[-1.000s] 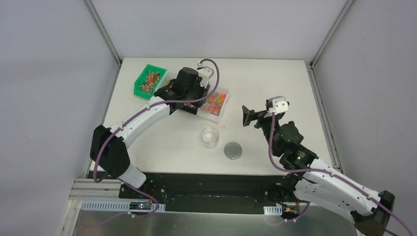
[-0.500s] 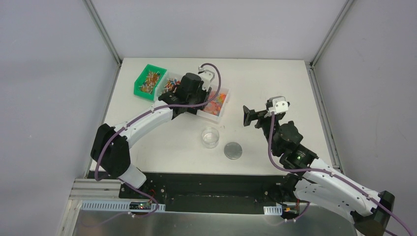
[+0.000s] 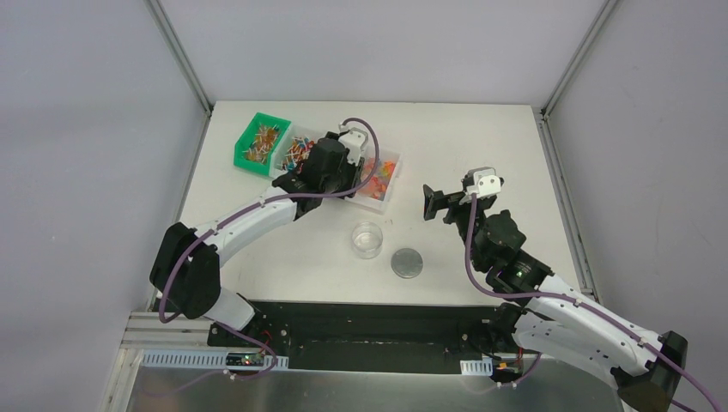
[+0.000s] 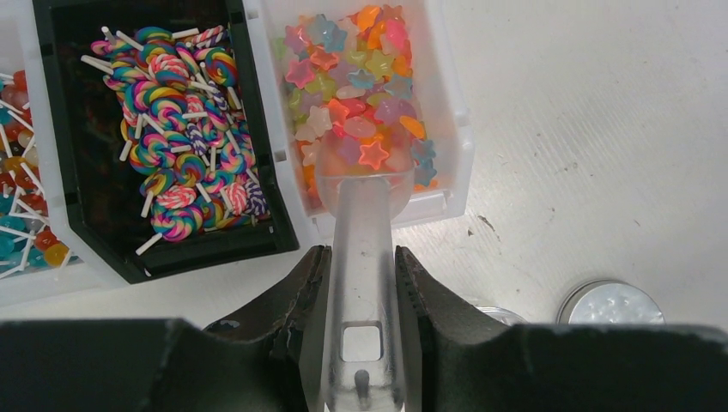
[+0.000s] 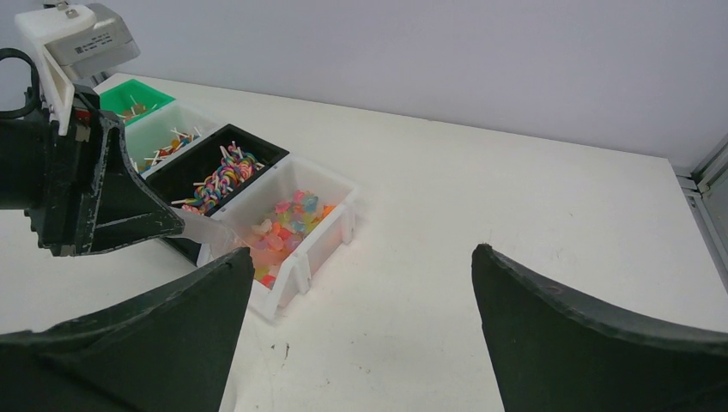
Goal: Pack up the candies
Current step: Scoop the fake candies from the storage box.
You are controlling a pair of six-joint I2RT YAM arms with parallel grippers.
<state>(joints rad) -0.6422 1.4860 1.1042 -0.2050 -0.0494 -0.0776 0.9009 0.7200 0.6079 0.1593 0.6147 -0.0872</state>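
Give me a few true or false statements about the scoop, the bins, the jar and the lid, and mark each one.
1. The left end effector is shut on a clear scoop. True.
2. The black bin holds swirl lollipops. True.
3. The scoop's bowl is in the black bin. False: it is among the star candies in the white bin.
4. The lid is on the jar. False: the lid lies on the table beside the jar, apart from it.
5. The right end effector is open and empty. True.
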